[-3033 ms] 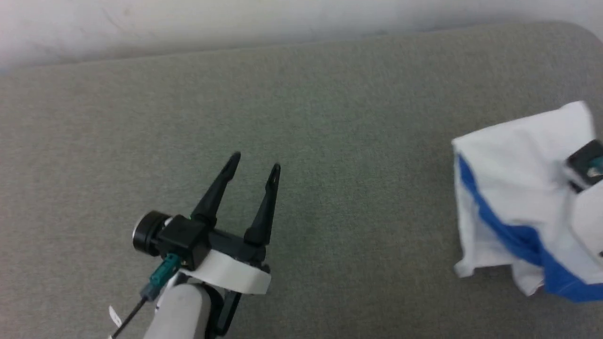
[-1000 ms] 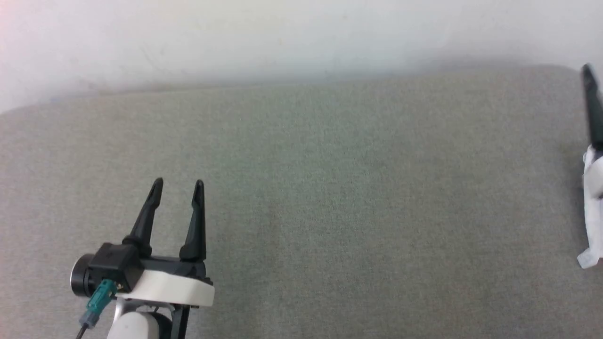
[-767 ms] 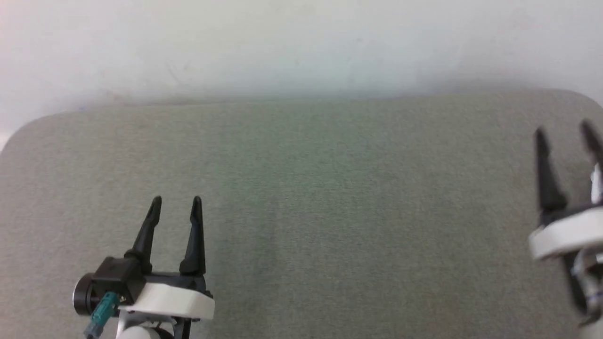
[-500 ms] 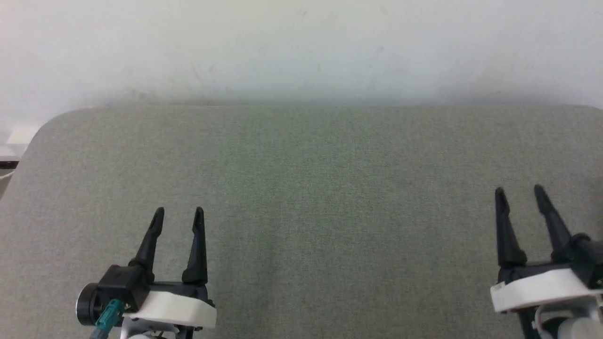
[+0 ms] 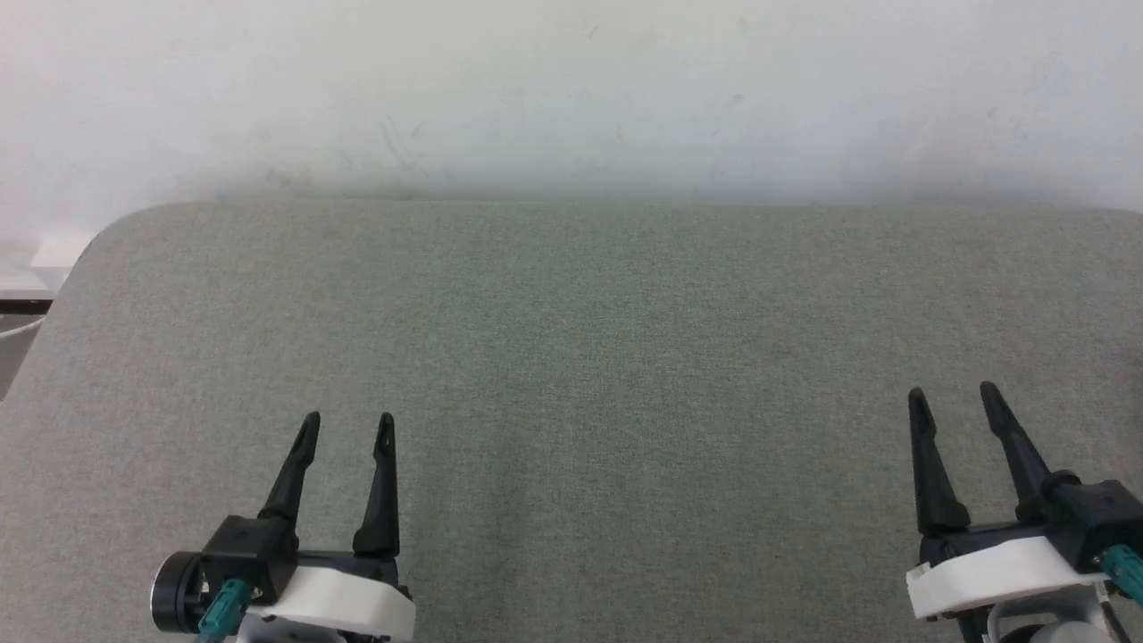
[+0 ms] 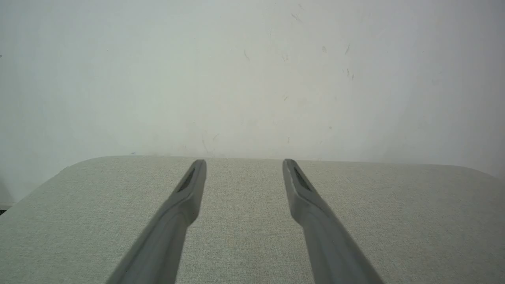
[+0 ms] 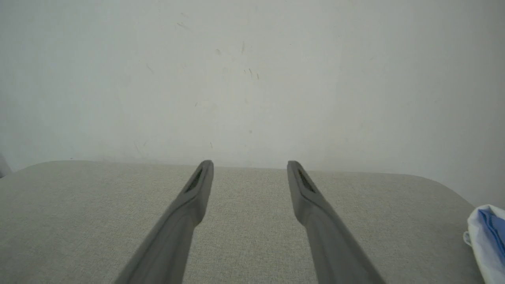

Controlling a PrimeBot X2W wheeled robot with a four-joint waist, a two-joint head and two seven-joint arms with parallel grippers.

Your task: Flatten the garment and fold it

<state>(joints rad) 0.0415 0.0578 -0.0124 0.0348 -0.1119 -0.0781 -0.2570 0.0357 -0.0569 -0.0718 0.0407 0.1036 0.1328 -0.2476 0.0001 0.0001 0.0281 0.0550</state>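
Observation:
A corner of the garment [image 7: 487, 240], white cloth with a blue band, lies at the right edge of the right wrist view, well to the right of my right gripper [image 7: 249, 165]. That gripper [image 5: 953, 396] hovers open and empty at the lower right of the head view. At the lower left, my left gripper [image 5: 347, 423] is open too, with nothing between its fingers [image 6: 188, 189]. Both point toward the far wall over the grey padded table [image 5: 607, 357].
A pale scuffed wall [image 5: 571, 89] rises right behind the table's far edge. The table's rounded left corner [image 5: 98, 241] shows in the head view, with a bit of floor and a pale object [image 5: 27, 277] beyond it.
The head camera has swung left and up, so the garment has left its picture. My right gripper has come away from the garment and now sits open at the lower right; the left has drawn back.

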